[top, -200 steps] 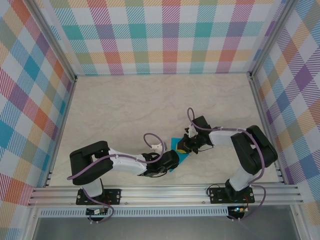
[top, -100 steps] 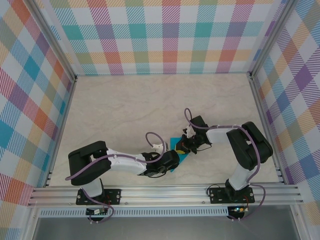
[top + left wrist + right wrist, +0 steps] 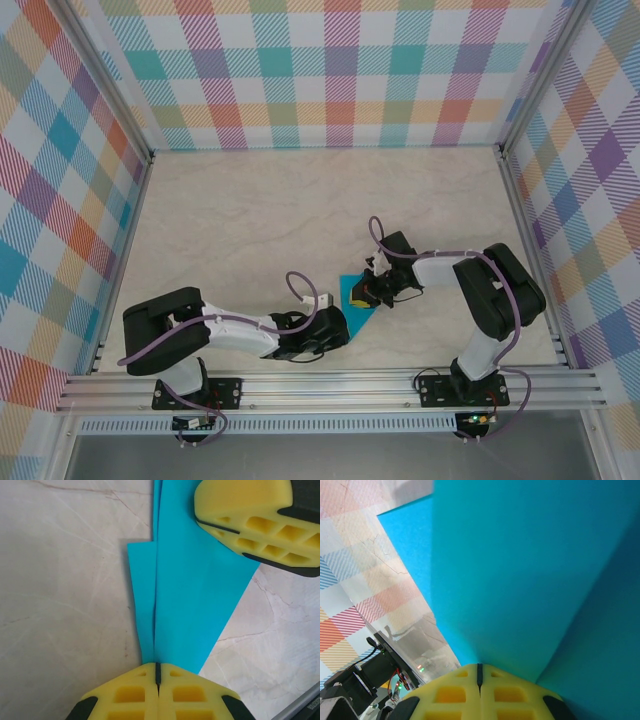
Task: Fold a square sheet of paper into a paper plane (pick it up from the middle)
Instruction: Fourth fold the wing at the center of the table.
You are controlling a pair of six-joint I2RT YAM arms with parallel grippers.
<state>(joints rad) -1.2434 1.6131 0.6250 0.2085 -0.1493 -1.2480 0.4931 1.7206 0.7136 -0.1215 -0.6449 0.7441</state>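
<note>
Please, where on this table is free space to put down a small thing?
The far half of the table, up to the back wall, is bare, as is the strip along the left wall. It is crowded at the front middle, where the left gripper presses along the folded blue paper and the right gripper keeps it in place.

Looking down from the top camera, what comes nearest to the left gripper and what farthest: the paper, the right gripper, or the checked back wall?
1. Paper: under the left gripper's shut fingertips, so touching it.
2. Right gripper: clamped on the paper's other end, just beyond and to the right.
3. Back wall: far off, at the top of the view.
</note>
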